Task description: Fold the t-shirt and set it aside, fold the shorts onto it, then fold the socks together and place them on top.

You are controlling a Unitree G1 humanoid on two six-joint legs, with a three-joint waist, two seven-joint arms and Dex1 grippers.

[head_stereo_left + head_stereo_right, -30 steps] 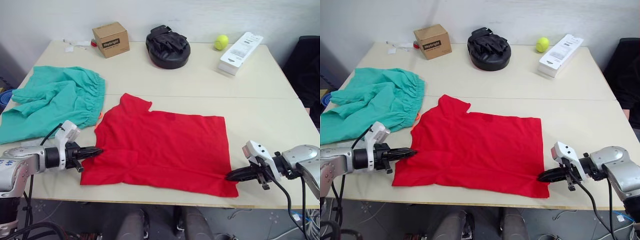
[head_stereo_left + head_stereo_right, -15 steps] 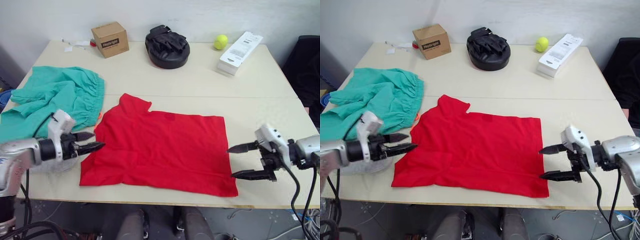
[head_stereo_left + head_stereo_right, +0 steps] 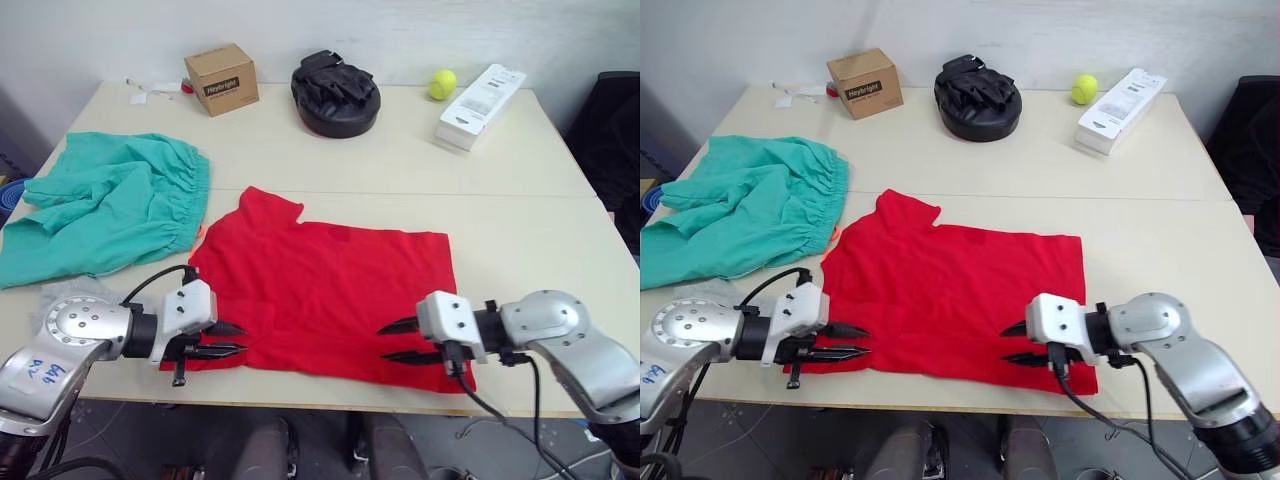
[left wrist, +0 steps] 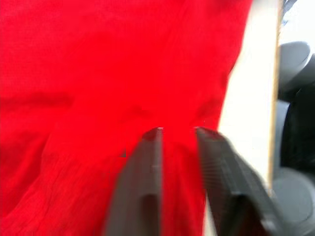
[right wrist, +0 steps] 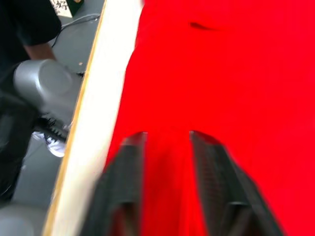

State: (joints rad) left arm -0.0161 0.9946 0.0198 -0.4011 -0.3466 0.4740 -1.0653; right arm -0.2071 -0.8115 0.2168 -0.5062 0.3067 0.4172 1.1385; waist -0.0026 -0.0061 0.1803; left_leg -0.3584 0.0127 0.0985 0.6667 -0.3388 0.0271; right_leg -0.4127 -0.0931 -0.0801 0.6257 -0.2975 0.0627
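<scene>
Left eye view, beige table (image 3: 520, 230), both claws (image 3: 232, 340) (image 3: 397, 341) parted over t-shirt (image 3: 330, 290), nothing held

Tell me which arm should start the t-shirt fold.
Neither alone, probably: the left gripper and the right gripper are both open over the near hem of the t-shirt, one towards each bottom corner, so a two-handed lift looks likeliest.

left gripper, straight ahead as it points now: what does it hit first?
The left gripper points across the t-shirt, fingers open just over the near edge. Straight on it likely skims red fabric first, then reaches the right gripper facing it; height is unclear.
</scene>
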